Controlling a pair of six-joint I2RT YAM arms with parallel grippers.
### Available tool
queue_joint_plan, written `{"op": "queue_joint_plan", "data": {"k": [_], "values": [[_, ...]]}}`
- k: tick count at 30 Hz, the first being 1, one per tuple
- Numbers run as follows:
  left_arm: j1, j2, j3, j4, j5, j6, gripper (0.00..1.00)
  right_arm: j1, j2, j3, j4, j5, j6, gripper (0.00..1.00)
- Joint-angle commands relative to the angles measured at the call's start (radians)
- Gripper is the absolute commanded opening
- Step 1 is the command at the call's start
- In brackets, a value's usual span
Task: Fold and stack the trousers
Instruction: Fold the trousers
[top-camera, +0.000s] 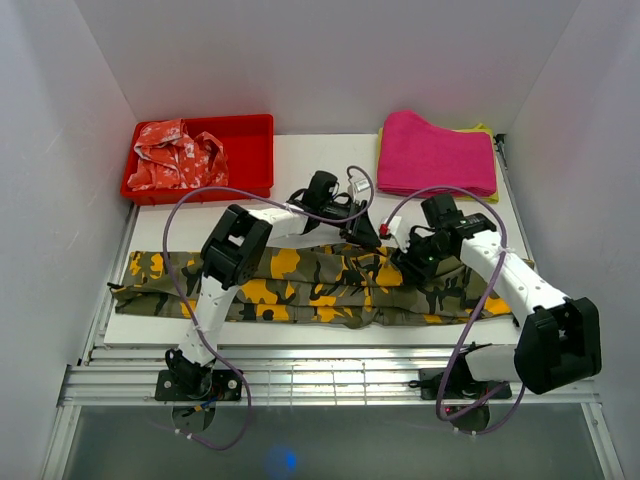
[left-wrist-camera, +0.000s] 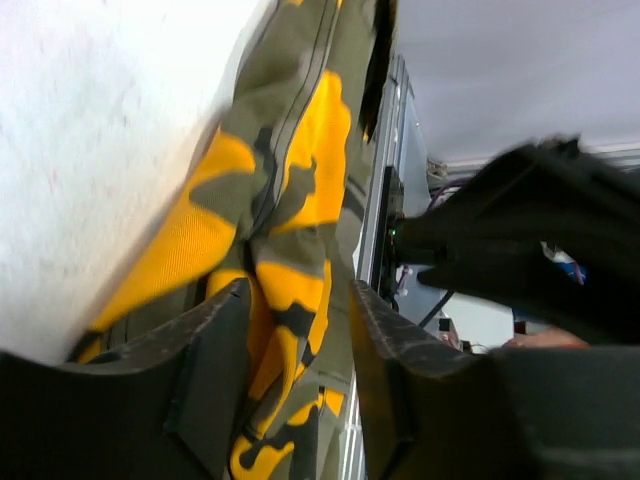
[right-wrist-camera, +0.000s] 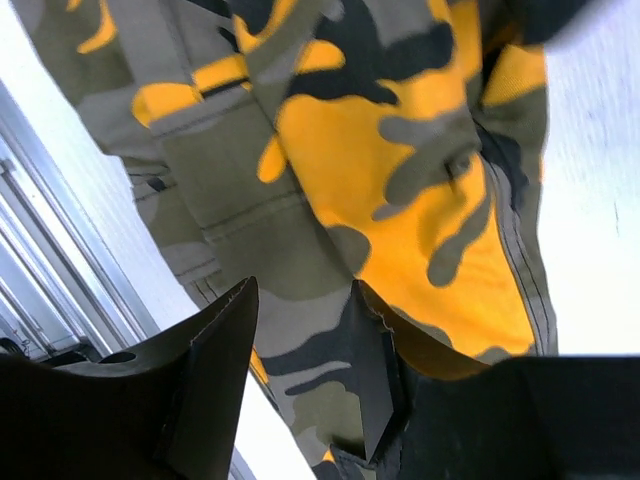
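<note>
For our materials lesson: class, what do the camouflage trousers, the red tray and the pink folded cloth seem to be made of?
Trousers: woven cotton-like twill, matt; ribbed weave and stitched seams show up close. Tray: probably moulded plastic, smooth, slightly glossy. Pink folded cloth: soft matt fabric, possibly fleece; weave too small to tell.

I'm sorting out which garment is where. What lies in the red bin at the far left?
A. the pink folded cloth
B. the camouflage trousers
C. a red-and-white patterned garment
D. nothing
C: the red bin holds a crumpled red-and-white patterned garment, while the camouflage trousers lie stretched out nearer the front and the pink folded cloth sits at the far right.
</note>
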Motion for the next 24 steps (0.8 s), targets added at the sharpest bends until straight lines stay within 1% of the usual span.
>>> {"op": "queue_joint_plan", "data": {"k": [1,2,4,5,6,7,8,9,10,12,13,14,16,18,24], "values": [[-0.009,-0.128,-0.075,-0.04,-0.006,0.056,0.55,-0.089,-0.028,0.027,-0.018,-0.023,-0.001,0.48],[-0.013,-0.131,-0.068,-0.095,-0.023,0.076,0.57,-0.099,-0.029,0.009,-0.002,0.0,-0.005,0.47],[-0.013,-0.128,-0.06,-0.126,-0.049,0.093,0.57,-0.134,-0.013,0.01,0.042,0.017,-0.003,0.47],[-0.011,-0.13,-0.072,-0.14,-0.051,0.101,0.54,-0.142,0.0,0.022,0.051,0.01,0.004,0.47],[-0.01,-0.139,-0.092,-0.125,-0.045,0.104,0.52,-0.146,0.043,0.075,0.053,0.005,0.014,0.47],[-0.008,-0.183,-0.123,-0.099,-0.048,0.107,0.52,-0.155,0.072,0.114,0.051,-0.001,0.029,0.47],[-0.008,-0.215,-0.205,-0.032,-0.058,0.114,0.53,-0.16,0.099,0.152,0.05,-0.009,0.061,0.47],[-0.008,-0.249,-0.244,-0.002,-0.068,0.125,0.55,-0.166,0.129,0.226,0.05,-0.018,0.077,0.48],[-0.006,-0.302,-0.267,0.004,-0.077,0.146,0.56,-0.172,0.183,0.257,0.05,-0.029,0.095,0.5],[-0.005,-0.344,-0.302,-0.004,-0.1,0.198,0.59,-0.174,0.244,0.312,0.051,-0.05,0.142,0.52],[-0.002,-0.363,-0.307,-0.032,-0.114,0.219,0.6,-0.174,0.311,0.364,0.045,-0.069,0.155,0.55],[0.0,-0.396,-0.312,-0.046,-0.139,0.237,0.61,-0.174,0.344,0.39,0.016,-0.078,0.166,0.56],[0.006,-0.426,-0.319,-0.083,-0.167,0.292,0.63,-0.174,0.431,0.435,0.004,-0.092,0.192,0.57],[0.018,-0.468,-0.324,-0.132,-0.204,0.332,0.63,-0.174,0.473,0.446,-0.001,-0.093,0.205,0.57],[0.027,-0.556,-0.33,-0.293,-0.317,0.539,0.64,-0.146,0.556,0.438,-0.004,-0.07,0.236,0.57]]}}
